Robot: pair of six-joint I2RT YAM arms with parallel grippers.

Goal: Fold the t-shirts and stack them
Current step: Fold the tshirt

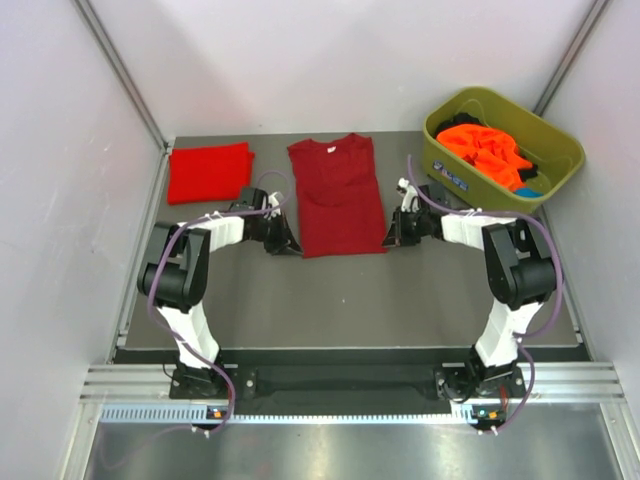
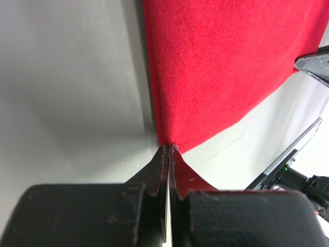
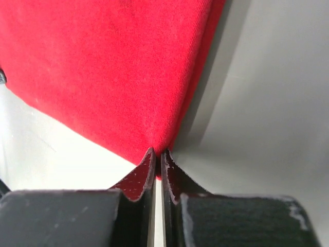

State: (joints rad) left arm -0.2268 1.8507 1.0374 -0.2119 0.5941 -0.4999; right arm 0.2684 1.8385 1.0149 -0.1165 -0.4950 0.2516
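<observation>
A dark crimson t-shirt lies flat on the mat, folded into a long strip with its collar at the far end. My left gripper is at its near left corner, and in the left wrist view the jaws are pressed together on the edge of the cloth. My right gripper is at the near right corner. In the right wrist view its jaws pinch the hem of the cloth. A brighter red t-shirt lies folded at the far left.
An olive-green tub stands at the far right with orange t-shirts and some dark and blue items bunched inside. White walls close in the grey mat on three sides.
</observation>
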